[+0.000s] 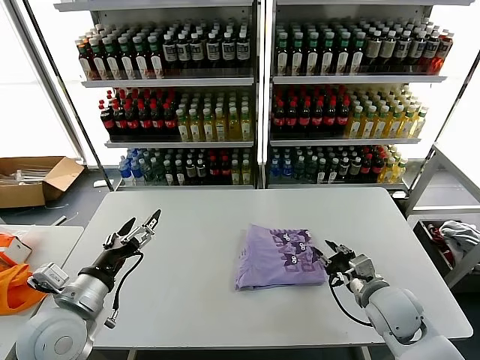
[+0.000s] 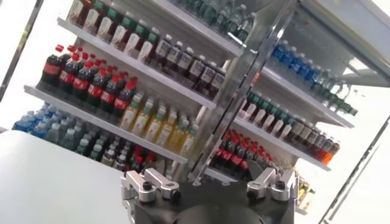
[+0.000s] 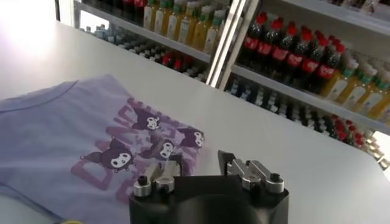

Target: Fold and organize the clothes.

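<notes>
Resting folded right of table (image 1: 187,247) centre, the shirt (image 1: 276,259) forms a compact rectangle, graphic up. Folding looks done; tidying or placing may remain. Its long axis runs left to right, print toward my right gripper (image 1: 331,256), which sits at its right edge, jaws parted, empty. My left gripper (image 1: 139,227) hovers far left, jaws wide.

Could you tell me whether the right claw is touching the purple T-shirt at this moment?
Cannot tell. In the head view the right claw sits at the T-shirt's edge, with no plain contact or gap.
</notes>
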{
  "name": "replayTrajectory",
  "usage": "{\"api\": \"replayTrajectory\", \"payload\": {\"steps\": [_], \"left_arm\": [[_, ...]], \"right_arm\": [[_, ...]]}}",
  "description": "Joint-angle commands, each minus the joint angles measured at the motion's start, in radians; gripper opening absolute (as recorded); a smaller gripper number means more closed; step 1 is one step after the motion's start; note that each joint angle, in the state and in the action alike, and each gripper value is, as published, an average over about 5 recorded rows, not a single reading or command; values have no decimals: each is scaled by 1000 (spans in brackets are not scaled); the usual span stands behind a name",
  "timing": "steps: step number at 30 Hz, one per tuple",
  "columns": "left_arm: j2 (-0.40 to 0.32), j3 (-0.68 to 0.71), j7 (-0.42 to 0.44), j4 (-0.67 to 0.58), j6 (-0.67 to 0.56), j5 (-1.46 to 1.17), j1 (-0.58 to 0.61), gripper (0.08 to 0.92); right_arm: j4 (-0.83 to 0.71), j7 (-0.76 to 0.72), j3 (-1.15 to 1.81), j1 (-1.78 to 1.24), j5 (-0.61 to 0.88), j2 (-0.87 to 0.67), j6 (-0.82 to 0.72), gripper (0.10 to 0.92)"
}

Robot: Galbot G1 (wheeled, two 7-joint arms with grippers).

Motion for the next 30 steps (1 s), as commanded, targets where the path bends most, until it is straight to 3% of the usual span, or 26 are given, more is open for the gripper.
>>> {"api": "replayTrajectory", "payload": {"steps": [1, 7, 13, 21, 30], "left_arm": [[67, 107, 52, 142, 65, 129, -77, 823], [99, 295, 110, 246, 70, 199, -164, 823], [73, 507, 123, 368, 81, 207, -304, 823], [10, 692, 157, 529, 82, 205, -474, 823], [-1, 759, 187, 627, 109, 127, -611, 823]], "right_arm": [[107, 26, 89, -45, -8, 12, 5, 525], [185, 35, 169, -115, 12, 59, 17, 698], [235, 26, 307, -249, 45, 93, 41, 812], [264, 11, 413, -394, 56, 136, 70, 823], [281, 14, 414, -403, 60, 153, 70, 823]]}}
